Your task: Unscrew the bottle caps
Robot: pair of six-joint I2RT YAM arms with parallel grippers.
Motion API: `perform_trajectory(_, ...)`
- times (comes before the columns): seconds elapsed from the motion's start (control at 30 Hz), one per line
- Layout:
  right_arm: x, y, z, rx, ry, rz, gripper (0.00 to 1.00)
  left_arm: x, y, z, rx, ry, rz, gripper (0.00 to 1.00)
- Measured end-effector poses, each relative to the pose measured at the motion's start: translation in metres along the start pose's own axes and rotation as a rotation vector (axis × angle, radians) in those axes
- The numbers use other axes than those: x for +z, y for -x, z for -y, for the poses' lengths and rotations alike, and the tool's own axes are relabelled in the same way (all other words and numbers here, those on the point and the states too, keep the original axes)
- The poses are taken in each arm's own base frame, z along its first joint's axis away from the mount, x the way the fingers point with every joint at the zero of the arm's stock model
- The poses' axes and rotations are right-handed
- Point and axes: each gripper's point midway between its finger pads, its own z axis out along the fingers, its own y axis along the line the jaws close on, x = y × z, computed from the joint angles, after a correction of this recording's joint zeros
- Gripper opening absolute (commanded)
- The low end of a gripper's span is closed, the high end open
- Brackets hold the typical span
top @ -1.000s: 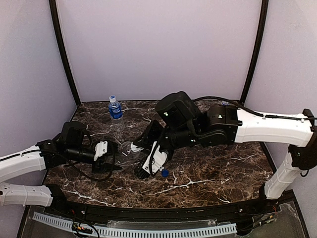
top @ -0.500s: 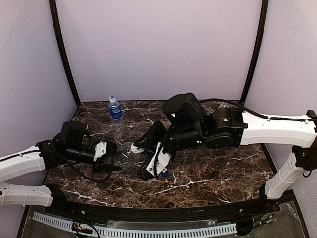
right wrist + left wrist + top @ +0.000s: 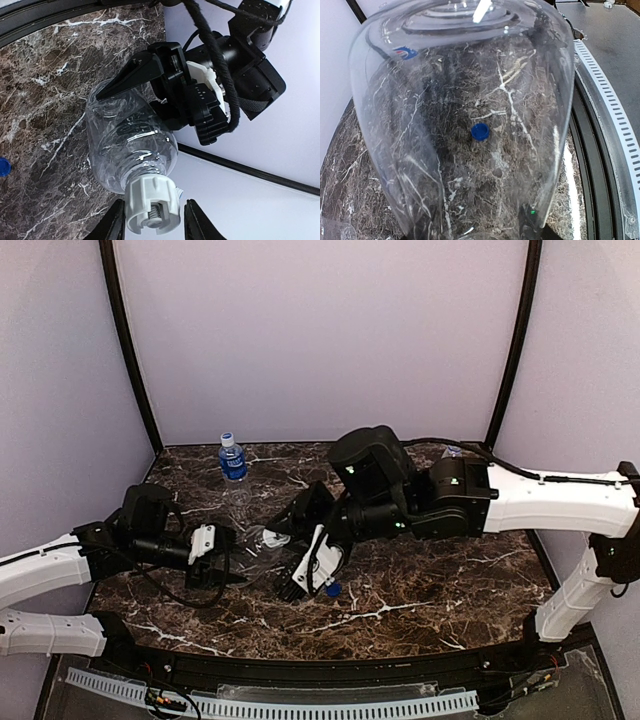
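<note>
Near the surface's middle, the right end effector (image 3: 154, 216) has just loosened, jaws narrowly flanking the white cap (image 3: 150, 200); the left end effector (image 3: 232, 555) clamps the unlabelled bottle (image 3: 127, 140). Probably regripping for another twist.

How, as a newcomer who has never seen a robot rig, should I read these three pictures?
Two robot arms sit at a marble table. One picture looks down from above; the other two come from a camera on each wrist. The left tool grips a clear bottle lying sideways. The right tool has its fingers either side of that bottle's white cap; whether they pinch it is unclear. A loose blue cap lies on the table, and a blue-labelled bottle stands at the back.
</note>
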Motion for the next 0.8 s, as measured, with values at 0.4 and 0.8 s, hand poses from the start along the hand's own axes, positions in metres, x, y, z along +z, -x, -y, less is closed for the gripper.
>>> perform_trajectory(0.4,-0.001,-0.009,0.016,0.036,-0.065,-0.026,0.89,-0.001,0.006,-0.01,-0.018,0.048,0.018,0.1)
perform_trajectory(0.8,-0.008,-0.034,0.029,0.41,-0.137,-0.024,0.99,-0.005,0.016,-0.045,-0.044,0.226,0.047,0.1)
